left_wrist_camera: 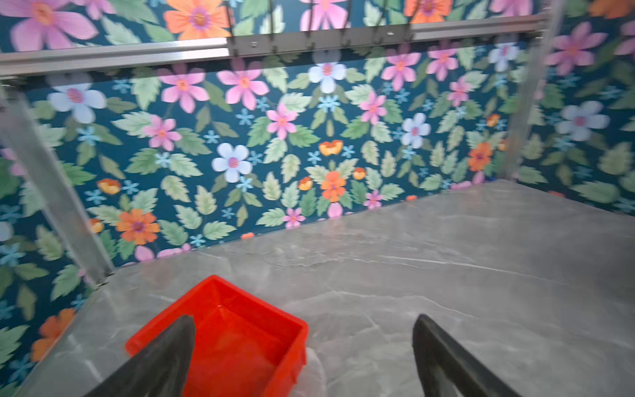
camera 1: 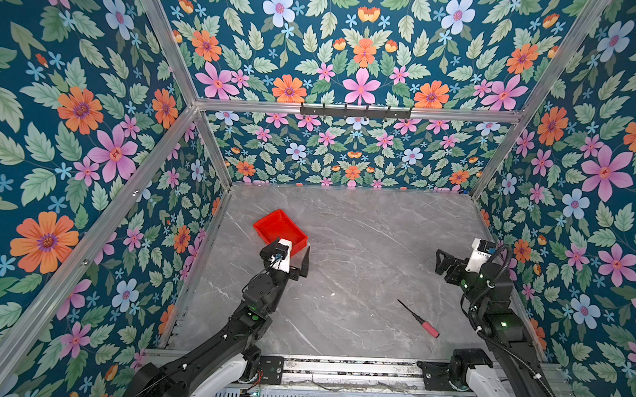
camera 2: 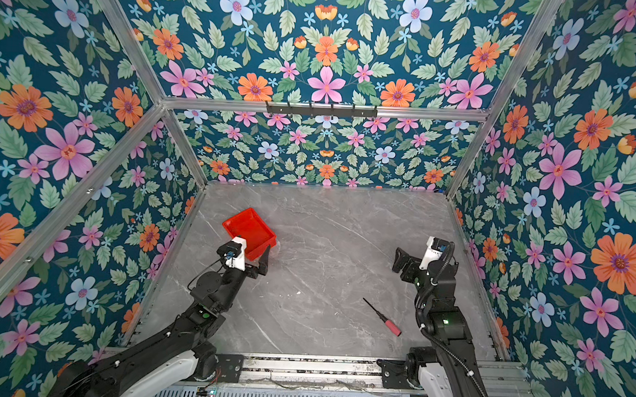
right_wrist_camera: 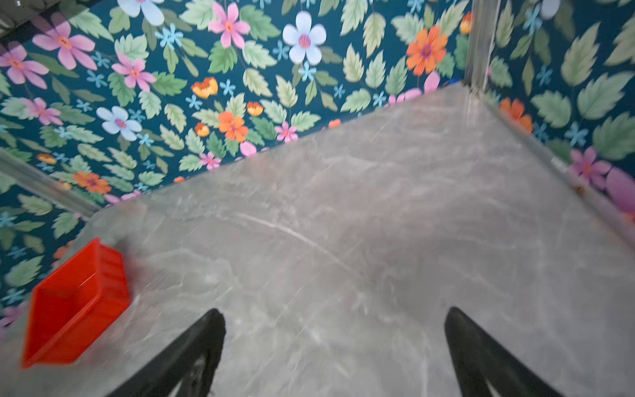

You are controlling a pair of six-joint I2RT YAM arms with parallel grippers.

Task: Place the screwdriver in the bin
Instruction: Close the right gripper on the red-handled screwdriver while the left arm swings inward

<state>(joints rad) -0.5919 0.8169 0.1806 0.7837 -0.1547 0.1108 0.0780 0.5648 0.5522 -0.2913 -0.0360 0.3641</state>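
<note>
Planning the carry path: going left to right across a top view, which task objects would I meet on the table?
bin → screwdriver

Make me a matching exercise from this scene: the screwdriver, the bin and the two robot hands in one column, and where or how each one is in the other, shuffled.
Things
1. slim screwdriver with black shaft and red handle
2. shallow red plastic bin
3. left hand
4. right hand

Places or states
A. open, at the bin's near corner
B. lying flat on the grey marble table, held by nothing
C. resting left of centre, nothing visible inside
D. open, above bare table by the right wall

Pairs: 1-B, 2-C, 3-A, 4-D
</note>
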